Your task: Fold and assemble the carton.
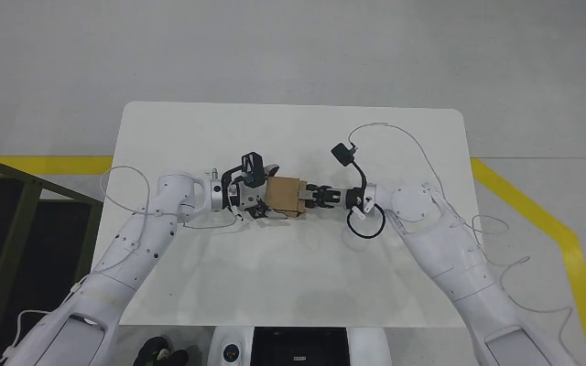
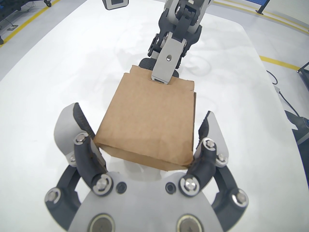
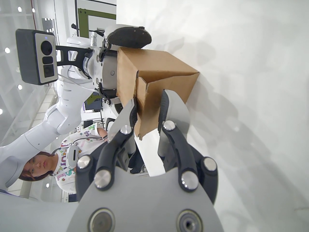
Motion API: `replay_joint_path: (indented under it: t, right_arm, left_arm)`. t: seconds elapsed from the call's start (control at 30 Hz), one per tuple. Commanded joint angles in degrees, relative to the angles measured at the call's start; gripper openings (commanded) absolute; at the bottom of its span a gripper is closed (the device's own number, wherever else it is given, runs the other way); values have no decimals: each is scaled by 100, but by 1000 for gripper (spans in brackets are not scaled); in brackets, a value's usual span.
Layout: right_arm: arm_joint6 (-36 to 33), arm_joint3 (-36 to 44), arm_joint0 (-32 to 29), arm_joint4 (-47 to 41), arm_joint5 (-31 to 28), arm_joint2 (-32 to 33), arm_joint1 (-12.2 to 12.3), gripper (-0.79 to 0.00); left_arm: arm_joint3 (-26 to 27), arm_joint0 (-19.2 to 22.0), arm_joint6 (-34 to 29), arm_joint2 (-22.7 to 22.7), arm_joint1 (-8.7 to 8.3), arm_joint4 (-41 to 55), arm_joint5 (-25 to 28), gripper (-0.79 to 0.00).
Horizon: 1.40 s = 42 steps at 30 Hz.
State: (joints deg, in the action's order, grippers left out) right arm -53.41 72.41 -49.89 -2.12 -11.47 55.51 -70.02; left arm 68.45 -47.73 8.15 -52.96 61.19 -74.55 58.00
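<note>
The boxy brown cardboard carton (image 1: 286, 195) is held up above the smooth white table (image 1: 275, 128). The left gripper (image 2: 143, 111) is open with its ribbed pads on either side of the carton, and the right gripper (image 3: 148, 97) pinches the carton's end flap.

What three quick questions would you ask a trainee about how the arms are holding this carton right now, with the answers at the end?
1. True or false: the carton lies as a flat, unfolded sheet.
2. How does the left gripper meet the carton? A) one finger on each side of it; B) both fingers on its top face; C) well clear of it.
3. Short answer: which gripper pinches a single cardboard panel at the carton's end?

Key
1. False: it is already opened into a box shape.
2. A.
3. The right gripper, with the panel between its fingers.
</note>
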Motion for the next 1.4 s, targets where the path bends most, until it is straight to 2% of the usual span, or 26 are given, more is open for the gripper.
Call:
replay_joint_path:
  t: [0.0,0.27,0.47,0.77,1.0,1.37]
  right_arm:
    - [9,-22,26,-14,-21,-31,-13,-613]
    - [81,-211,93,-223,-325,-111,-70,-536]
    - [100,-219,15,-284,-438,13,-41,-539]
    - [169,179,-330,-195,-345,421,96,-631]
    - [160,359,-553,-92,-210,613,173,-785]
    - [-13,289,-398,-185,-132,300,104,-785]
  left_arm:
    - [2,-2,-3,-4,1,0,0,0]
    - [16,-12,-19,-10,4,-4,0,0]
    - [0,-17,-30,-7,4,4,0,0]
    - [-3,-14,-43,-7,6,2,0,0]
    - [-7,-13,-60,-1,9,6,0,0]
    - [-8,-14,-45,-7,14,-3,0,0]
